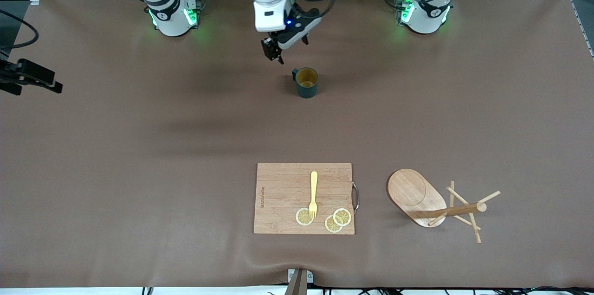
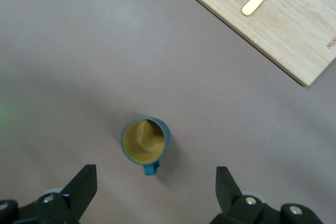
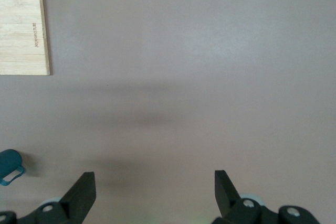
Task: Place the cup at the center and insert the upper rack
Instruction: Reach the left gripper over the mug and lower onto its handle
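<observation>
The dark teal cup (image 1: 306, 82) stands upright on the brown mat, nearer the robots' bases than the board, with its tan inside showing. My left gripper (image 1: 274, 53) hangs near the cup, well above the mat. In the left wrist view its fingers (image 2: 84, 187) stand wide apart and empty, with the cup (image 2: 145, 141) a little ahead of them. The upper rack (image 1: 436, 203), a light wooden mug tree, stands upright on its base toward the left arm's end, close to the front camera. My right gripper (image 3: 155, 192) is open over bare mat, with the cup (image 3: 8, 166) off to one side.
A rectangular wooden cutting board (image 1: 283, 183) lies nearer the front camera than the cup. It carries a yellow fork (image 1: 313, 193) and three lemon slices (image 1: 334, 221). My right gripper (image 1: 28, 77) juts in at the right arm's end of the table.
</observation>
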You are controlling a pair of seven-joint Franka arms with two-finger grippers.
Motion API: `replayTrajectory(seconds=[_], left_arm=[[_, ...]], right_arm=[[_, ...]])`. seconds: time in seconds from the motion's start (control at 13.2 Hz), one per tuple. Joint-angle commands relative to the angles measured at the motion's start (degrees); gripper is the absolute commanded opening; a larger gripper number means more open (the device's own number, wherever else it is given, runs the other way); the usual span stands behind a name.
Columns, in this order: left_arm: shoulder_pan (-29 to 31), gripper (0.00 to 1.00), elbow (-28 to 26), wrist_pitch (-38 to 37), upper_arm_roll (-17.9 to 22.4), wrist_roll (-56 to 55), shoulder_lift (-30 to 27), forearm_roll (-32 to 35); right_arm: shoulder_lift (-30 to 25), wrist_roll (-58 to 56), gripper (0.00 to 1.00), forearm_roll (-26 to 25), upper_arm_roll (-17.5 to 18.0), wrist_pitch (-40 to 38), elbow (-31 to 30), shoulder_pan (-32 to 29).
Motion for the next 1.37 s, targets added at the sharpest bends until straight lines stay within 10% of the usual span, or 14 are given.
replayTrajectory(seconds=[0.0, 0.38, 1.29], left_arm=[[-6.9, 1.00, 4.8, -0.8, 3.3, -9.5, 7.1, 5.6], [-21.8, 1.00, 5.7, -0.7, 17.0, -20.8, 12.8, 6.8], [-29.9, 1.00, 6.1, -0.8, 22.8, -29.5, 21.8, 8.7]], right_arm=[[-1.2, -1.2, 1.00, 1.0, 0.7, 1.0, -1.1, -1.1], [-1.2, -1.2, 1.00, 0.5, 0.7, 2.0, -2.1, -0.8], [-2.6, -1.2, 1.00, 0.5, 0.6, 2.1, -3.8, -1.8]])
